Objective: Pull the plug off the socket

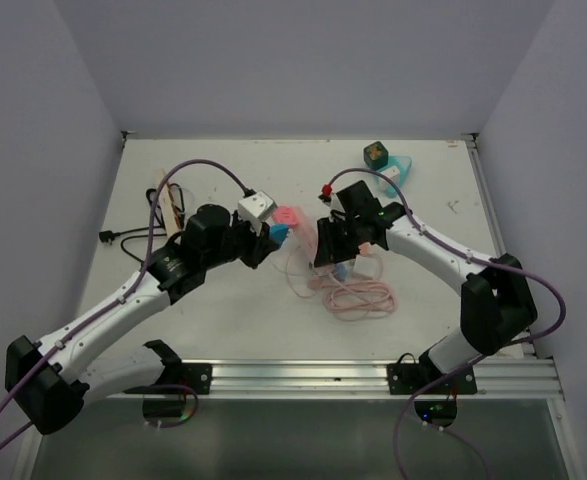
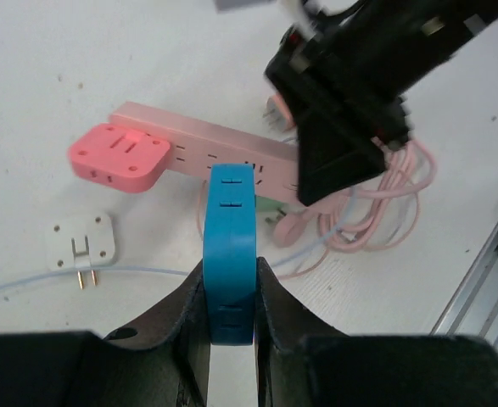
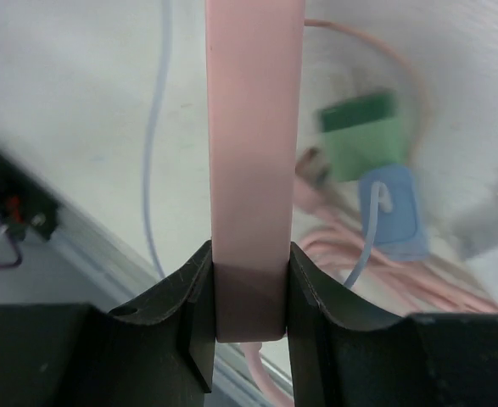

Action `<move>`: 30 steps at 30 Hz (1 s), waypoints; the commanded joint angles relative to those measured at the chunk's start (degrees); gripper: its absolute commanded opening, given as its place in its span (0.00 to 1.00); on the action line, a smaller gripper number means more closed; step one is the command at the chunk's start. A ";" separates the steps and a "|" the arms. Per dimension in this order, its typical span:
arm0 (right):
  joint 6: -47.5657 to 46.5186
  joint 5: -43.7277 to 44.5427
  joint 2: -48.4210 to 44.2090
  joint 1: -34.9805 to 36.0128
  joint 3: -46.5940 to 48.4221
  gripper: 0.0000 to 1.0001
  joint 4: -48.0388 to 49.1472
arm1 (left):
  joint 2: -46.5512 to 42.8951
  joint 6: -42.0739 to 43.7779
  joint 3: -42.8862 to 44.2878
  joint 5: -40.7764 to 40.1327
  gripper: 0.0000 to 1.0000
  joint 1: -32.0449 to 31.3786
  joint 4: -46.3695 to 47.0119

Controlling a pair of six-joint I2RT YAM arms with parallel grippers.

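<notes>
In the left wrist view, the right gripper (image 2: 306, 148) covers the far end of the pink power strip (image 2: 223, 146). The blue plug (image 2: 230, 246) is already off the strip, but its prongs cannot be seen. A green plug (image 2: 271, 206) just on the near side of the strip shows only as a sliver. In the right wrist view the strip runs off the top edge, and the green plug beside it is blurred. From above, most of the strip shows between the grippers.
</notes>
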 commanded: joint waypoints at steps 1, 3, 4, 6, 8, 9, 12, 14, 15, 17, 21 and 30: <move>0.89 11.28 3.46 -4.79 -1.64 0.00 -2.12 | -5.70 -2.06 6.61 2.78 0.00 -0.92 3.98; 0.62 11.46 4.51 -4.79 -1.20 0.00 -2.21 | -5.97 -2.15 7.76 0.86 0.00 -0.92 2.49; 0.54 11.02 4.69 -4.88 -1.12 0.00 -2.04 | -5.88 -2.15 9.41 0.15 0.00 -0.92 1.44; 0.27 7.78 3.64 -4.88 -1.11 0.00 -0.11 | -5.71 -2.24 10.57 -2.22 0.00 -0.92 -1.11; 0.36 5.49 2.41 -4.88 -0.85 0.00 0.95 | -5.62 -3.46 10.66 -4.06 0.00 -0.84 -2.35; 0.27 3.65 1.02 -4.88 -0.76 0.00 2.00 | -5.62 -4.16 10.14 -5.90 0.00 -0.83 -2.26; 0.71 2.58 -1.36 -4.88 -0.32 0.00 4.11 | -5.10 -8.38 6.63 -6.54 0.00 0.04 -0.78; 1.24 2.32 -3.91 -4.79 -0.50 0.00 5.17 | -4.22 -13.02 3.12 -5.92 0.00 1.62 1.93; 1.59 2.32 -4.79 -4.88 -0.67 0.00 6.48 | -3.69 -14.53 1.89 -4.87 0.00 2.24 2.82; 2.38 2.84 -7.34 -4.88 -1.37 0.00 7.71 | -2.02 -19.69 -1.72 -4.25 0.00 4.51 5.98; 3.79 5.04 -11.47 -4.88 -4.01 0.00 11.32 | 1.84 -27.01 -7.35 0.75 0.04 9.53 13.45; 5.46 5.13 -14.99 -4.79 -9.28 0.00 14.66 | 16.34 -36.69 -10.79 6.20 0.08 12.26 27.79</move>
